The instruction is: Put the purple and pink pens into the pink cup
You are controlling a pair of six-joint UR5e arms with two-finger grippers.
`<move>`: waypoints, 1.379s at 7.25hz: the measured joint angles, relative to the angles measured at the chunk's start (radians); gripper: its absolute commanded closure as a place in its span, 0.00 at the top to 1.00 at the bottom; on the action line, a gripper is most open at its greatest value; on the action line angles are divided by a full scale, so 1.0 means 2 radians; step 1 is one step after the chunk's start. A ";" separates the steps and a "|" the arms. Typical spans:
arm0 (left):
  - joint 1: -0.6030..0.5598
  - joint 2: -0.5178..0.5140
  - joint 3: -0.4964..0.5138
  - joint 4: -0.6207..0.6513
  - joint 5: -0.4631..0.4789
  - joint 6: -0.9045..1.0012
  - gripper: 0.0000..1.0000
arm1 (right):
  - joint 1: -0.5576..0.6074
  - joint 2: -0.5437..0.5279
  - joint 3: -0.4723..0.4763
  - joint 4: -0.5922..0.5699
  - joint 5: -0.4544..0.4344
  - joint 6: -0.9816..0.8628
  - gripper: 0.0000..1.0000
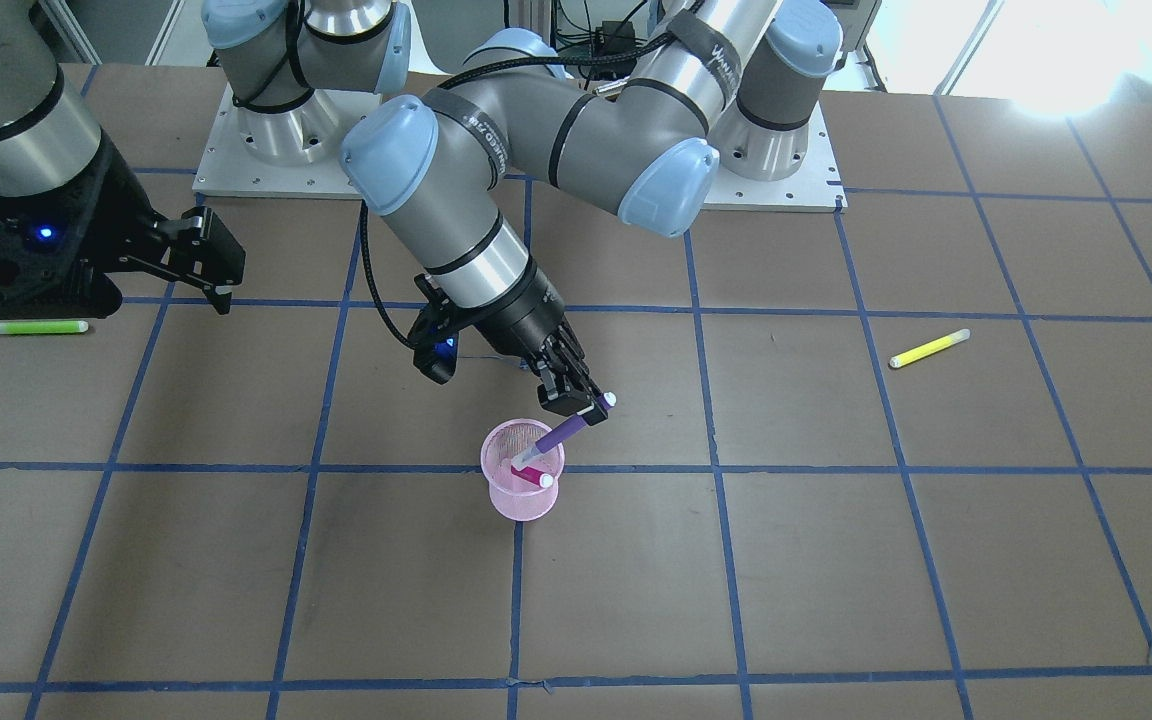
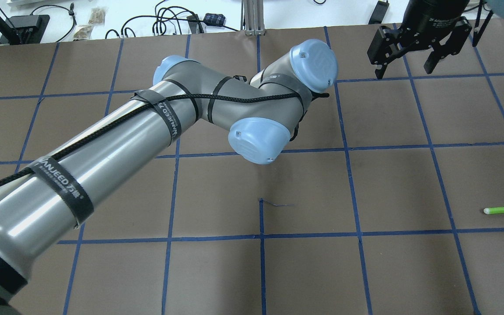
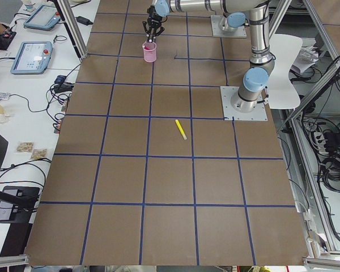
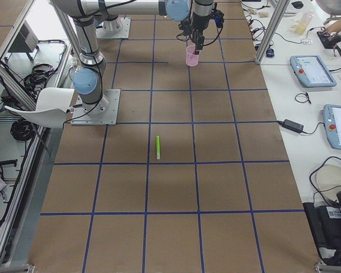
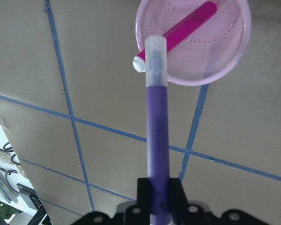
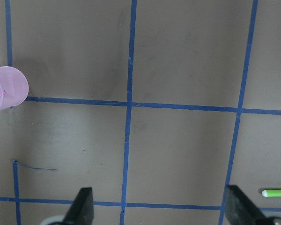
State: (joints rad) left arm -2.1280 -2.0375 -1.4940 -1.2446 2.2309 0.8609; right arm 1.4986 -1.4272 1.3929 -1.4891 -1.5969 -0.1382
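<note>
One pen, the pink pen (image 5: 192, 23), is seen inside the pink cup (image 1: 521, 505), leant w/ its white end over the rim. Cup is stood upright on the desk (image 1: 836, 560), on a blue tape line (image 1: 736, 468). Purple pen (image 1: 564, 432) is pinched near its upper end by the left jaws, tilted, clear tip at the cup's mouth. Right jaws are spread, nothing held, well apart from cup.

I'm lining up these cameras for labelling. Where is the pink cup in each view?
Front-facing: pink cup low centre, below the left gripper.
Overhead: not visible; the left arm covers that area.
Exterior left: top, left of centre.
Exterior right: top, right of centre.
Left wrist: top, right of centre.
Right wrist: cut by the left edge.
Landmark: the pink pen inside it.
</note>
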 measured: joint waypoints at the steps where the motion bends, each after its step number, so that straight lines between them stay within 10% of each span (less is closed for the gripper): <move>1: -0.007 -0.009 0.000 0.002 0.009 0.001 0.00 | -0.012 0.000 0.001 0.002 0.001 -0.007 1.00; 2: -0.013 -0.016 0.000 0.002 0.016 0.002 0.06 | -0.021 0.000 0.002 0.002 0.002 -0.010 1.00; 4: -0.019 -0.025 -0.002 0.001 0.021 0.005 0.99 | -0.031 0.000 0.004 0.004 -0.002 -0.032 1.00; 10: 0.010 0.025 0.001 0.003 -0.002 0.005 1.00 | -0.045 -0.001 0.006 0.005 -0.005 -0.058 1.00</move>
State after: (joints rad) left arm -2.1083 -1.9884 -1.4926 -1.2391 2.2268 0.8709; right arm 1.4078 -1.4295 1.4057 -1.4801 -1.6071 -0.2545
